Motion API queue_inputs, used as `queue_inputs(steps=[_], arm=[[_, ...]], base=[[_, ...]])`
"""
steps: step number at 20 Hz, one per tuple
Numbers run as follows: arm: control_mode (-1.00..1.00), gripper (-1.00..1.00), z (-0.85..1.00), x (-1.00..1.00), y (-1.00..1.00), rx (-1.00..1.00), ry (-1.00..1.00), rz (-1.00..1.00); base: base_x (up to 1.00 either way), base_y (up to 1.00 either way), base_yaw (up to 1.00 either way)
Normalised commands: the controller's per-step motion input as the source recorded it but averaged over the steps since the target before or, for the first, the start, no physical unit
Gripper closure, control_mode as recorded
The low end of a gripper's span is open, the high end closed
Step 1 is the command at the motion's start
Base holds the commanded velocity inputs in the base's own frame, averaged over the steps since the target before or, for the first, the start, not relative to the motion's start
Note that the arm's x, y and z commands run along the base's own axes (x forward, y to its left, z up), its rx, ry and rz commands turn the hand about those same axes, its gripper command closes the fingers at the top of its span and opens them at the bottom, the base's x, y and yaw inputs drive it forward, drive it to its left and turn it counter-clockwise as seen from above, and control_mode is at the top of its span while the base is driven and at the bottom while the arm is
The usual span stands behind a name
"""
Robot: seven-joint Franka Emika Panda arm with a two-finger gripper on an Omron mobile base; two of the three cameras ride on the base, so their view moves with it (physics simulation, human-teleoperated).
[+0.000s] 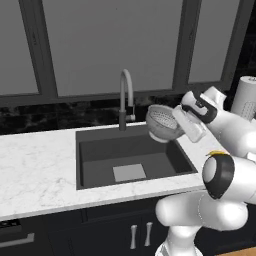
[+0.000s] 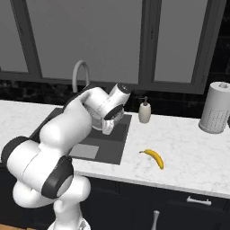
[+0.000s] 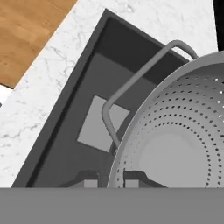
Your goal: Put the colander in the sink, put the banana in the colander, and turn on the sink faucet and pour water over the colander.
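- Left base view: my gripper (image 1: 172, 119) clenched on the colander (image 1: 163, 122) rim, held above the sink (image 1: 100, 150)'s back right corner beside the sink faucet (image 1: 125, 97).
- Right base view: banana (image 2: 154, 157) waits on the surface (image 2: 188, 148) right of the sink.
- Hand view: step one; next, lower and release inside the basin.

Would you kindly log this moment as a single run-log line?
tool: shut on colander rim | colander: held above sink, right side | banana: on counter, right of sink | faucet: no water visible
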Motion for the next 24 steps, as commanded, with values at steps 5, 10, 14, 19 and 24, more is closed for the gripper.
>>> queue_inputs(steps=[5,10,14,19,24], arm=[[-1.00,1.00,-0.29,-0.02,0.24,-0.04,-0.01,0.38],[-1.00,1.00,-0.40,-0.12,0.27,-0.10,-0.10,0.23],[-1.00,1.00,-0.39,-0.13,0.31,-0.12,-0.13,0.17],[-1.00,1.00,-0.53,-0.01,0.28,-0.13,-0.13,0.13],[-1.00,1.00,-0.58,0.07,0.23,-0.10,-0.06,0.10]], base=[[0.00,0.00,0.00],[0.00,0.00,0.00],[0.00,0.00,0.00],[0.00,0.00,0.00],[0.00,0.00,0.00]])
